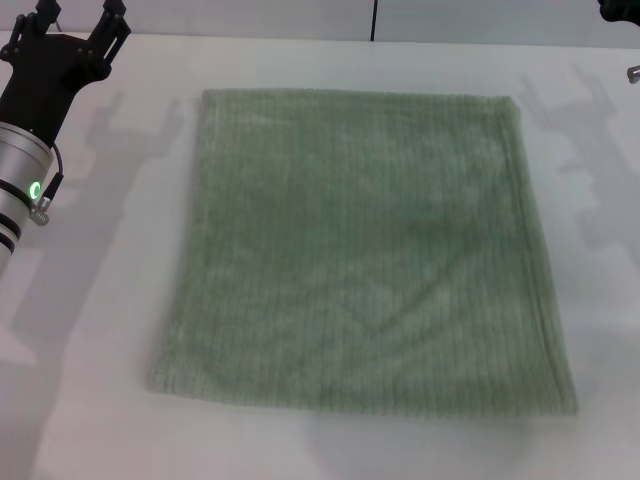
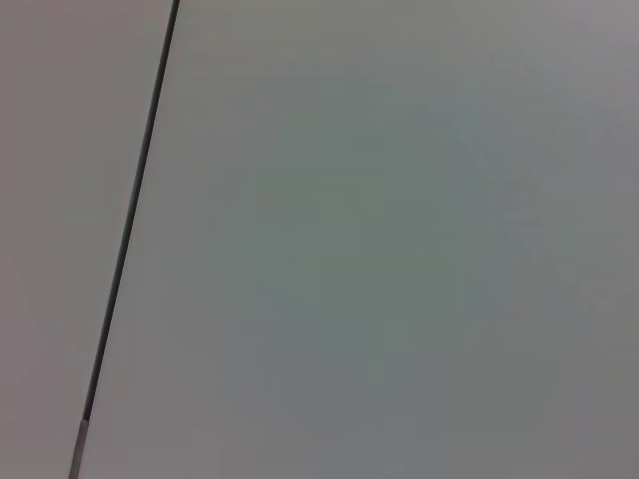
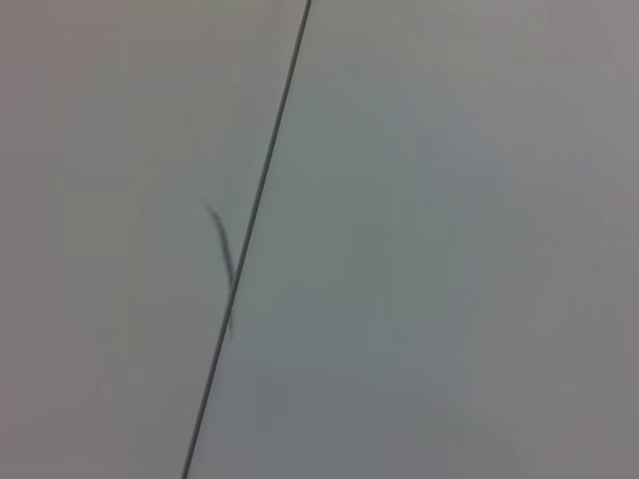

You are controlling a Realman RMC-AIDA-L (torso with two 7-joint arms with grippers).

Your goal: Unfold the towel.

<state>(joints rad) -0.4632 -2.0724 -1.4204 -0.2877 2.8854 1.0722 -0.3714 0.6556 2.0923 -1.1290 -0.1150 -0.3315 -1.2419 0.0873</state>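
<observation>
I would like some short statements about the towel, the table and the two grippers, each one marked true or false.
1. The towel lies spread flat on the white table. True.
2. The left gripper holds a corner of the towel. False: it is at the far left of the table, apart from the towel, and holds nothing.
3. The towel is pale green with fine ribbed stripes. True.
4. The right gripper rests on the middle of the towel. False: only a small part of it shows at the far right corner of the head view, away from the towel.
5. The towel is rolled into a tube. False: it lies flat as a rough square.
</observation>
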